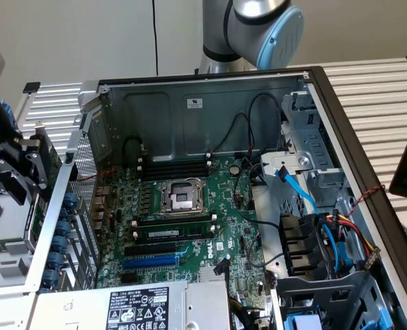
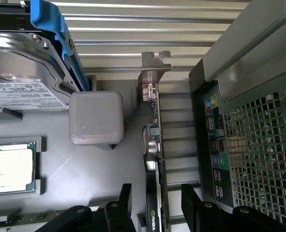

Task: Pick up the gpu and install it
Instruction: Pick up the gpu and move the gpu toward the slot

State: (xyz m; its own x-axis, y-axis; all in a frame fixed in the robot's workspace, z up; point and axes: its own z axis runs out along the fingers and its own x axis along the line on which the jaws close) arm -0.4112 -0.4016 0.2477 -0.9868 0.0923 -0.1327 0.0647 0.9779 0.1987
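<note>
Squarely astride: the open pincer (image 2: pixel 156 193) straddles the gpu (image 2: pixel 155 145), with no grip on it yet.
Take the line between the two fingers as nine-to-three. The card stands on edge between them, and its long axis runs six-to-twelve, out toward its silver bracket (image 2: pixel 151 72) at twelve. Both fingers seem to stand just apart from its faces. Farther off, in the exterior view, the computer case (image 1: pixel 210 110) lies at three o'clock of the pincer.
</note>
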